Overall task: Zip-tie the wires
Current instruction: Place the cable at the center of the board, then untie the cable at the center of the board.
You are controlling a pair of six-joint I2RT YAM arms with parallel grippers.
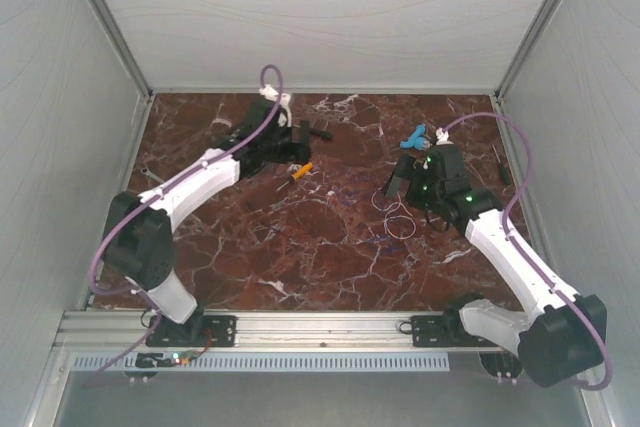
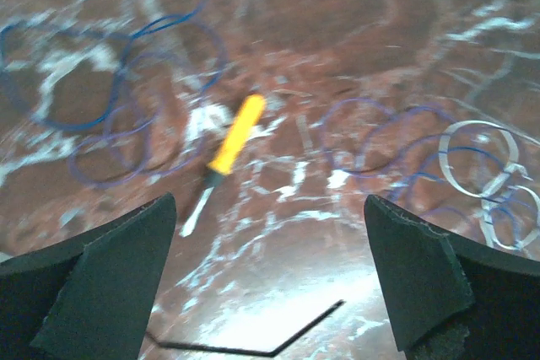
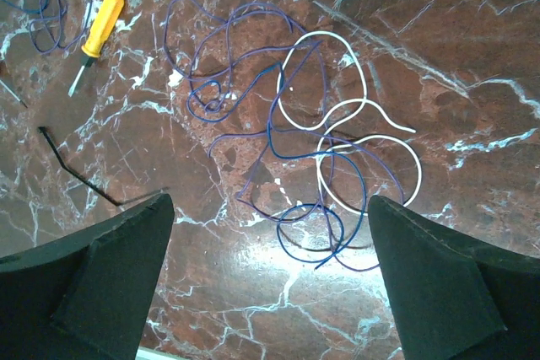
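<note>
Nearest the bases, the wires (image 3: 295, 149) sprawl loose on the marble, right of the yellow screwdriver (image 3: 97, 27). The right gripper (image 3: 270, 292) hangs over them, jaws wide and empty. Because the loops lie spread rather than gathered, a pinch could catch only one strand. A thin black strip (image 3: 76, 174) (probably the tie) lies flat near the screwdriver's tip and looks hard to lift. Just beyond the screwdriver, the left gripper (image 2: 270, 284) is likewise open and empty.

Thin blue and white wires (image 3: 321, 137) tangled on red marble worktop (image 3: 472, 48), yellow-handled screwdriver (image 3: 103, 23) upper left of the wires, bent black strip (image 3: 72, 173) left of them, right pincer (image 3: 268, 208) gaping, empty
</note>
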